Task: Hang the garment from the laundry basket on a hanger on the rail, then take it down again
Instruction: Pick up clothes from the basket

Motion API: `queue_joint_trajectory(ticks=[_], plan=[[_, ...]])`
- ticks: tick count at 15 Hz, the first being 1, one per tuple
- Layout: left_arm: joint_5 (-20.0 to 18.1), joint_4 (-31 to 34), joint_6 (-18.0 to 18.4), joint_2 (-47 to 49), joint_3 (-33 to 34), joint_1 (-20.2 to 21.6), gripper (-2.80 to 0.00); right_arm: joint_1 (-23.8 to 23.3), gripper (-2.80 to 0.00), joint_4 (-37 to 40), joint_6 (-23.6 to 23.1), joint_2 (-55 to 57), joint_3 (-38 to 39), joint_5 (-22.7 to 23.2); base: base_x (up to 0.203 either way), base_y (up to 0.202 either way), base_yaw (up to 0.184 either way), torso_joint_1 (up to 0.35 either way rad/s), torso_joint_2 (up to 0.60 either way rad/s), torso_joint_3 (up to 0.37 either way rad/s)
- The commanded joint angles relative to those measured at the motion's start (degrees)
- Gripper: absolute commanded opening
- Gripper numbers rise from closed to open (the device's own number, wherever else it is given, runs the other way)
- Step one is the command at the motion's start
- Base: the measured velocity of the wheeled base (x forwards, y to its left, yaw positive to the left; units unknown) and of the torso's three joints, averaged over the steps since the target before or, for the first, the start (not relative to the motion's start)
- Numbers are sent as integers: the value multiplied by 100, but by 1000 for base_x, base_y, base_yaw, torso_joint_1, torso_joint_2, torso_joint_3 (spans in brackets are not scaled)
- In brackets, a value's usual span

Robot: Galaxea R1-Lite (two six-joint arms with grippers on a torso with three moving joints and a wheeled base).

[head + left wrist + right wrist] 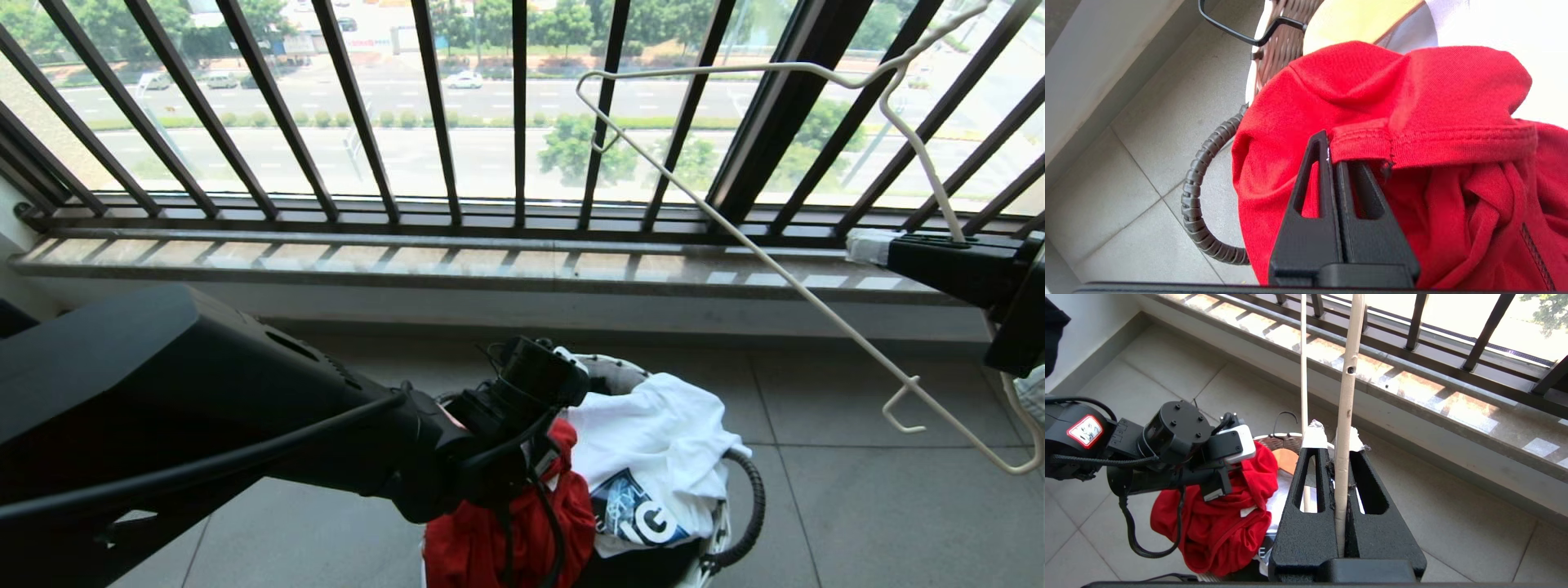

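Note:
The red garment (490, 539) lies bunched at the near side of the laundry basket (614, 362), spilling over its rim. My left gripper (1333, 151) reaches down into the basket and is shut on a stitched hem of the garment (1412, 102). My right gripper (865, 245) is held up at the right, level with the sill, and is shut on one wire of the cream hanger (784, 269). The hanger's triangular frame slants across in front of the window bars. In the right wrist view that hanger (1347, 396) runs up between the taped fingertips (1314, 437). The rail is out of view.
A white T-shirt (653, 441) with a dark graphic fills the basket's far side. The black corrugated handle (755, 506) loops out to the right. The black balcony railing (522, 122) and a stone sill (408, 261) close off the far side. Grey floor tiles (857, 506) surround the basket.

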Motion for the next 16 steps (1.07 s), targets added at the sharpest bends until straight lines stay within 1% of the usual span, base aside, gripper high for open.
queue_joint_trajectory(ticks=[1,3,5,9,11,12,14,16], plan=[[13,-17,-42,-5,-38,41,-280,2,-280,-8,-4,1,-9,8,0,0,0,0,0,0],[20,-8,-161,-43,-91,54,-280,2,-280,-17,3,1,-9,8,0,0,0,0,0,0],[22,-8,-177,-176,-99,61,-280,2,-280,-17,5,-8,-18,8,0,0,0,0,0,0],[20,16,-227,-780,-65,91,-280,2,-280,-17,5,-8,-18,8,0,0,0,0,0,0],[63,100,-169,-908,9,166,-280,2,-280,-17,5,1,-18,8,0,0,0,0,0,0],[113,234,-114,-940,21,208,-280,2,-280,-17,5,1,-18,8,0,0,0,0,0,0],[420,843,-78,-1066,-22,233,-280,2,-280,-17,5,8,-18,8,0,0,0,0,0,0],[551,988,-77,-1196,-2,210,-280,2,-280,-17,5,9,-18,8,0,0,0,0,0,0]])
